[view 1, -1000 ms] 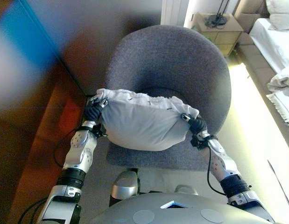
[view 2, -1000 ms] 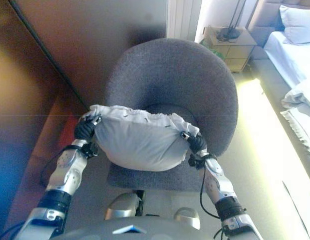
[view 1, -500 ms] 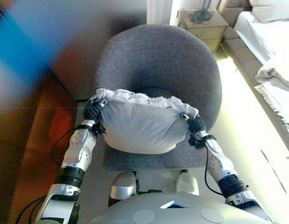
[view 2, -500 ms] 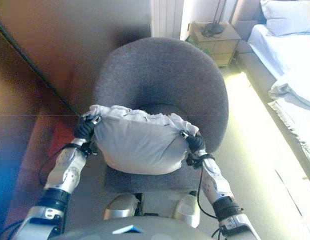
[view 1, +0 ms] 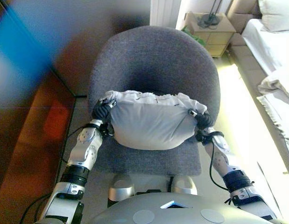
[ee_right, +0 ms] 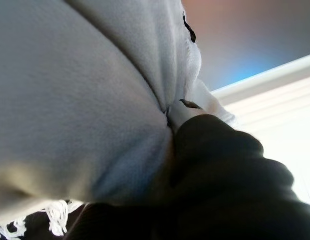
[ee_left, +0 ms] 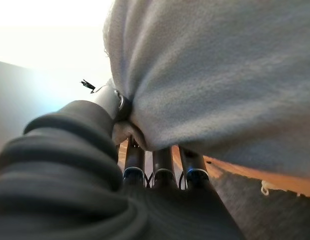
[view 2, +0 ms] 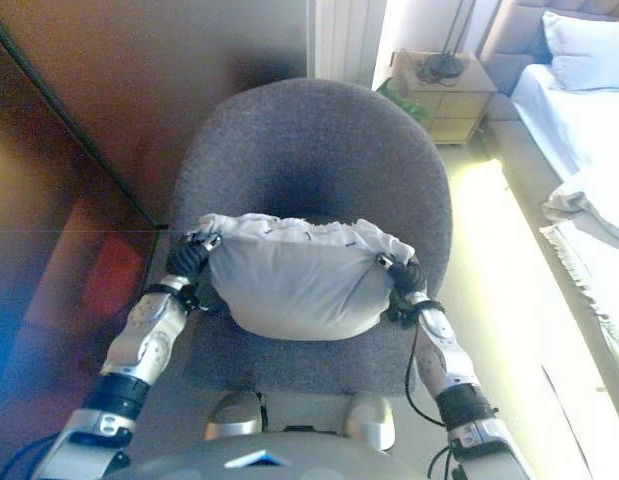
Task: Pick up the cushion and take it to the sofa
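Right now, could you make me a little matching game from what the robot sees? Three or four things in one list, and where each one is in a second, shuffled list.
Things:
1. cushion
2. armchair
3. bedside cabinet
4. bed

Places:
A. along the right side of the room
B. held between the left hand and right hand
C. far corner, next to the bed's head
D. directly in front of the robot, under the cushion

Pairs: 1-B, 2-D, 3-C, 4-A
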`<state>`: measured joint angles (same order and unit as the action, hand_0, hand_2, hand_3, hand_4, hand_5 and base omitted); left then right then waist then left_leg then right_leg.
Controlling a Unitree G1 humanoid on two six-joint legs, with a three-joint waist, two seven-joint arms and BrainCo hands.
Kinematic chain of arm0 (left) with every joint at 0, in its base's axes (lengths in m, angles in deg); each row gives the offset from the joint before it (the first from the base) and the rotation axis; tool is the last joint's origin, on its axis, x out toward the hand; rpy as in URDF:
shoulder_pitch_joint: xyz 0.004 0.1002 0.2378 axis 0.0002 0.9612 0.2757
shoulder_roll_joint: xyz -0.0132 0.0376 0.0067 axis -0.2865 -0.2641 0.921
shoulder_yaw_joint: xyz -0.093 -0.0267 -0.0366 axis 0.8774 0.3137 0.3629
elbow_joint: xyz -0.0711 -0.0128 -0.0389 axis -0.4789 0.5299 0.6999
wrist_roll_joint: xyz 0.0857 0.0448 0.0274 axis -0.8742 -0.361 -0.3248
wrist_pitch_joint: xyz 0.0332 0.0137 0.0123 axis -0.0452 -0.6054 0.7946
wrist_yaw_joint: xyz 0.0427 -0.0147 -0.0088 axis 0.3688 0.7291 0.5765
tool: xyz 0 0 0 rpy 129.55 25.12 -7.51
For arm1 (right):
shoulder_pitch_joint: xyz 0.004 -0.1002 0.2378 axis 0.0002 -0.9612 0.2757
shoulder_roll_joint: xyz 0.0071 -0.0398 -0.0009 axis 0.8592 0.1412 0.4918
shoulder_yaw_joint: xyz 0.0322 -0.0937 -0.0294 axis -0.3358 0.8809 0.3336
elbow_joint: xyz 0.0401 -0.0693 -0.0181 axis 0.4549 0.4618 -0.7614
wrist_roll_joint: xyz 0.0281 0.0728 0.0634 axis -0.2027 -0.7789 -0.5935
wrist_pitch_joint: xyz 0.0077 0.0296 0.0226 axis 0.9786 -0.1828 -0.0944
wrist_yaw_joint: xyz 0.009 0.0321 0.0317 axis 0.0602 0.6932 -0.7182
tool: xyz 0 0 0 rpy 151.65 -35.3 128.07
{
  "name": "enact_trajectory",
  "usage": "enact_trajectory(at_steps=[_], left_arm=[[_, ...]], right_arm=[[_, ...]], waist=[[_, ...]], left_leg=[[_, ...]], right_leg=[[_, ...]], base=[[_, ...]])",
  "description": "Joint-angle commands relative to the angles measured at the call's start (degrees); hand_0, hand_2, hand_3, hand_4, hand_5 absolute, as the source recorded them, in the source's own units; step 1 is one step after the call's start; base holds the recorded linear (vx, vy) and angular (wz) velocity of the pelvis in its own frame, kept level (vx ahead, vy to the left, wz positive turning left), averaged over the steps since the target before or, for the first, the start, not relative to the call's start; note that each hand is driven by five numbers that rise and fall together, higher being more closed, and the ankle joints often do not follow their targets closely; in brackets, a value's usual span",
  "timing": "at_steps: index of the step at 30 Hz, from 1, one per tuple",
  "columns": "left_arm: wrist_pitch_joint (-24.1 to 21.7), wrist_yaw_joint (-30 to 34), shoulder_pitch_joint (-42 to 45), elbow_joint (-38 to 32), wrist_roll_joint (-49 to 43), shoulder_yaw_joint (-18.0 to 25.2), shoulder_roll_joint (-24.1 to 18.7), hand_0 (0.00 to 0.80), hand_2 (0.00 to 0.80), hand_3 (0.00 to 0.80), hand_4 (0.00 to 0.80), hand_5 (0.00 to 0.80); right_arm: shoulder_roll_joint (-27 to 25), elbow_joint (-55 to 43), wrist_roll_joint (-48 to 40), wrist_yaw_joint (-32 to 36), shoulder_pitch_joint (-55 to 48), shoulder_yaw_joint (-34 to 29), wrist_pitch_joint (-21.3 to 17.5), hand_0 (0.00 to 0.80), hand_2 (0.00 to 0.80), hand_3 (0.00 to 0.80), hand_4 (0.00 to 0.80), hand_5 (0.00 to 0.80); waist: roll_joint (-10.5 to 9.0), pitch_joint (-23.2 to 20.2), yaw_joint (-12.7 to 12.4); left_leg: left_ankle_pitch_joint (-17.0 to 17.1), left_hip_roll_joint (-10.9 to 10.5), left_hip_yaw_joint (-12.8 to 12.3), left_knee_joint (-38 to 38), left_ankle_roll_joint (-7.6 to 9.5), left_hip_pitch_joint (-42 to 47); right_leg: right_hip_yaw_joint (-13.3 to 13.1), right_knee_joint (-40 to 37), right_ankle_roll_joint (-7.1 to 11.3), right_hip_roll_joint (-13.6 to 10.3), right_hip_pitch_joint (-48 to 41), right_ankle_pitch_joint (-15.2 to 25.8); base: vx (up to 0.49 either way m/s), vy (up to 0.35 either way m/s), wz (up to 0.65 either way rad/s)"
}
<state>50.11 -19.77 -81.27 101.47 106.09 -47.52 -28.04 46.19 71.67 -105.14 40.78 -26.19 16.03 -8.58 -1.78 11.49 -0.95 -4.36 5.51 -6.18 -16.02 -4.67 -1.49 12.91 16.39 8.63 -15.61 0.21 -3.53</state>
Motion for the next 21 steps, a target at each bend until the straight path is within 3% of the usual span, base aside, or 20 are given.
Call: enact_trajectory(at_steps=[1, 7, 14, 21], left_arm=[[-4.1, 0.8, -6.0, -3.2, 0.2, -1.7, -0.1, 0.8, 0.8, 0.8, 0.8, 0.8], [-2.9, 1.0, -3.3, -3.0, -2.8, -0.9, 0.0, 0.8, 0.8, 0.8, 0.8, 0.8], [-1.6, -1.3, -4.8, -1.1, -4.2, -1.8, 1.1, 0.8, 0.8, 0.8, 0.8, 0.8], [1.1, -2.7, -3.5, 3.2, -4.7, -1.9, 2.1, 0.8, 0.8, 0.8, 0.8, 0.8]], right_arm=[[3.4, -4.3, -2.0, 4.7, 5.4, 0.0, -1.7, 0.8, 0.8, 0.8, 0.8, 0.8], [4.3, -5.3, -1.0, 5.0, 2.4, -0.9, -1.2, 0.8, 0.8, 0.8, 0.8, 0.8], [5.3, -3.1, -0.1, 3.8, 3.9, -1.5, -0.3, 0.8, 0.8, 0.8, 0.8, 0.8], [5.0, -0.7, 1.7, 2.5, 2.7, -1.6, 2.7, 0.8, 0.8, 0.8, 0.8, 0.8]], waist=[[-1.11, 0.0, -1.1], [-1.36, 0.9, -1.5], [-1.47, 1.9, -1.7], [-2.4, -0.7, -1.8]], left_leg=[[-9.0, 1.5, 0.2, -13.0, 1.66, -2.9], [-12.1, 2.1, 0.5, -19.6, 2.0, -4.0], [-12.0, 1.7, 0.5, -21.4, 2.0, -3.4], [-12.5, 1.6, 0.1, -22.4, 2.21, -0.6]], right_leg=[[-1.5, 7.4, 1.76, -4.0, 3.2, 0.2], [-1.8, 13.8, 1.63, -5.2, 3.7, -1.9], [-1.5, 16.2, 2.18, -6.0, 3.5, -1.6], [-0.6, 16.4, 2.38, -6.5, 0.4, -1.5]], base=[[0.104, -0.032, 0.03], [0.117, 0.007, 0.0], [0.095, 0.044, -0.01], [0.206, 0.034, 0.15]])
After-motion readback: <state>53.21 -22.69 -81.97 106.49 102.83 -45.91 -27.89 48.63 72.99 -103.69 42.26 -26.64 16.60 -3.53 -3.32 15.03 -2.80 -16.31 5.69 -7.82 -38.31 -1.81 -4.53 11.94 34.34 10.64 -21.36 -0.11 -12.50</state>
